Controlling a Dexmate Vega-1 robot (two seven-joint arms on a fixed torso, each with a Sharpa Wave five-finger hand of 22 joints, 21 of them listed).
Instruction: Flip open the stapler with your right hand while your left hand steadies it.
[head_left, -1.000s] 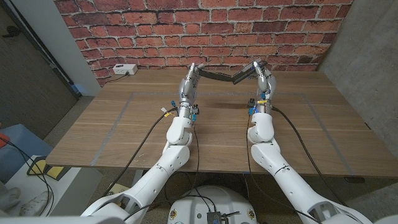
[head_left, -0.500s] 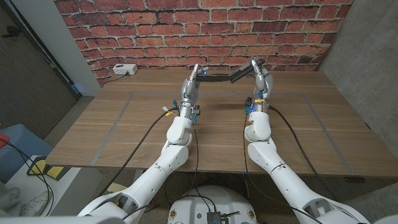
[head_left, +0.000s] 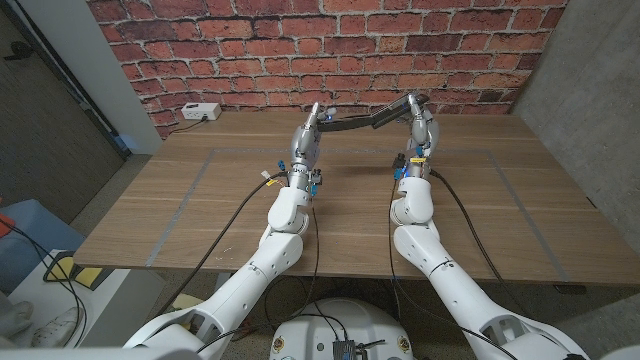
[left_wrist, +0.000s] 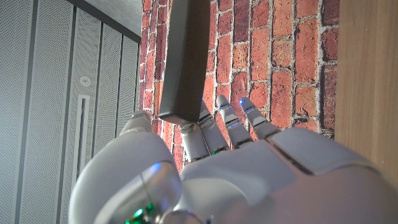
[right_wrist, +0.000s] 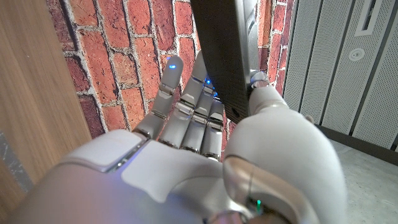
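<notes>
Stapler (head_left: 365, 120) — dark, long, held in the air above the far end of the wooden table (head_left: 200, 215), just in front of the brick wall (head_left: 250, 60), its two halves spread nearly into one line. Left hand (head_left: 306, 135) is part open at one end, thumb clear of it; right hand (head_left: 421, 125) pinches the other end between thumb and fingers. Step in hand, by judgement: the flip itself, near its end — next calls for the right hand to swing its half fully flat while the left steadies it.
</notes>
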